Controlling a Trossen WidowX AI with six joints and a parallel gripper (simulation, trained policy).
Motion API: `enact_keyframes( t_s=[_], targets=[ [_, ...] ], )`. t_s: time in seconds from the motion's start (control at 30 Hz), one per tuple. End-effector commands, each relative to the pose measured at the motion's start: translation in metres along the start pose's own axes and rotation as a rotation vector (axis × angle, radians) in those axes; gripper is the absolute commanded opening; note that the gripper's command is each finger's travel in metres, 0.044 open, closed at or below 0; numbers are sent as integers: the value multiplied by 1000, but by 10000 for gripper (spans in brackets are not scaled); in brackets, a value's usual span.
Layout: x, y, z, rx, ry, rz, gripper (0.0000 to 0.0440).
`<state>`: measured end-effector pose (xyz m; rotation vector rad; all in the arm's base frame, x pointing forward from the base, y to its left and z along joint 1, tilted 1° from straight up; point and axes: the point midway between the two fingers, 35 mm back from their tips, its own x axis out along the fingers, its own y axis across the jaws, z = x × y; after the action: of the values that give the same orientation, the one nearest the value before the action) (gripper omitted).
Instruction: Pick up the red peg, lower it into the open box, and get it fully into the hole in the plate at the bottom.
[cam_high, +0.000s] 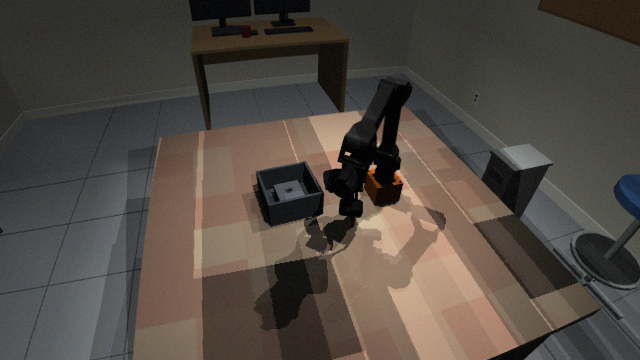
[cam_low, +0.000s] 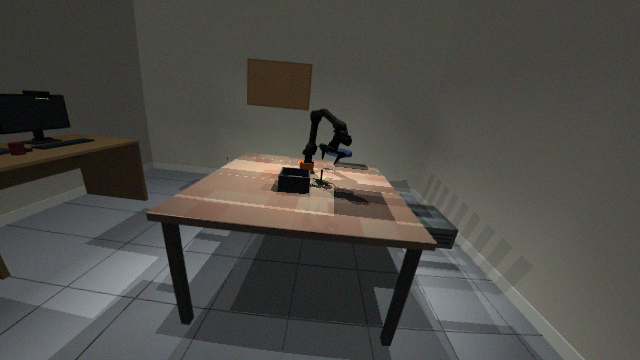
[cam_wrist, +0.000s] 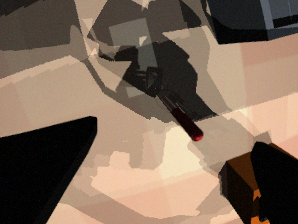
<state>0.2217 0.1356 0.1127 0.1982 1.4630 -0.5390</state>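
The red peg (cam_high: 353, 220) (cam_low: 322, 175) (cam_wrist: 187, 125) stands upright on the table, its top red and its lower part dark. In the top view the gripper hides most of it. My gripper (cam_low: 329, 158) (cam_wrist: 176, 137) is open and empty, above the peg. In the wrist view the peg shows between the two black fingers, with a gap to each. The open dark box (cam_high: 296, 214) (cam_low: 294, 187) (cam_wrist: 240, 36) stands beside the peg. Inside it lies the pale plate (cam_high: 296, 195), with a small dark hole visible in the top view.
The arm's orange base (cam_high: 384, 194) (cam_low: 306, 165) (cam_wrist: 241, 180) is close to the peg, on the other side from the box. Dark arm shadows fall across the table (cam_high: 175, 300) (cam_low: 240, 217) and around the peg's foot.
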Motion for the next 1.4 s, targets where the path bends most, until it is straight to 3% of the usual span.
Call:
enact_keyframes(
  t_s=[0.0, 0.5, 1.1, 1.2, 1.37],
  targets=[
    [10, -11, -11, 63, 40, -38, 440],
    [54, -27, -32, 187, 105, -109, 440],
    [123, -20, -38, 240, 75, -78, 436],
    [132, -20, -39, 238, 75, -77, 396],
    [146, -22, -43, 238, 83, -86, 267]
  ],
)
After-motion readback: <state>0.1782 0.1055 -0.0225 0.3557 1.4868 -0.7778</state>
